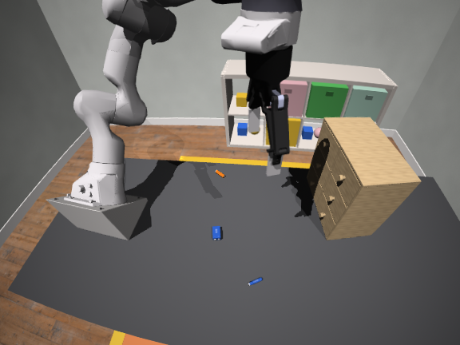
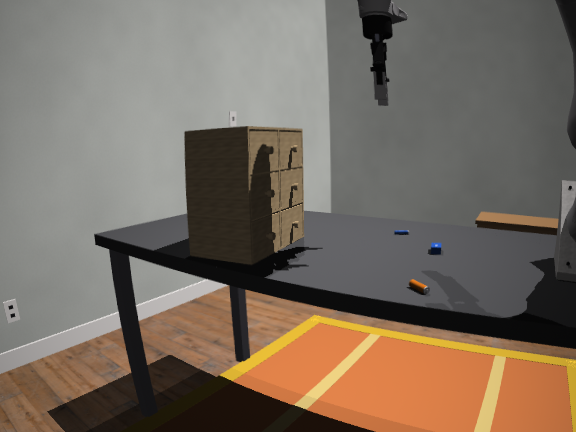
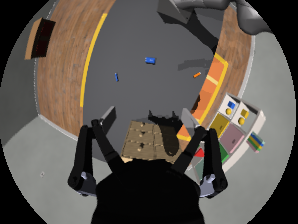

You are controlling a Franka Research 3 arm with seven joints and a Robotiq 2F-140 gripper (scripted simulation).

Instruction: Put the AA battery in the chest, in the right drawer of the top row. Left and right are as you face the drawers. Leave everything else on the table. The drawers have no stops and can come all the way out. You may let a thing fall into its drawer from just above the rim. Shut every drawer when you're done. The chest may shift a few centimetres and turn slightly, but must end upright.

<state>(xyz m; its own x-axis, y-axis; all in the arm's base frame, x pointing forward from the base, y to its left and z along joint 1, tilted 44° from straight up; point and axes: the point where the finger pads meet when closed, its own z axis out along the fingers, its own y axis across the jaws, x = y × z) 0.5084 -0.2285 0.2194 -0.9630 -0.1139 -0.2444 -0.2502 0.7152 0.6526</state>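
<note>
Pincer (image 2: 381,92) hangs spread wide, partly hiding the chest (image 3: 147,141) below.

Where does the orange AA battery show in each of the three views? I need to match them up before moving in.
Top: orange AA battery upper centre, near the table's far edge.
Exterior: lower right, near the table's front edge.
Wrist: a small orange speck right of centre.
Shared landmark: the wooden chest.
</note>
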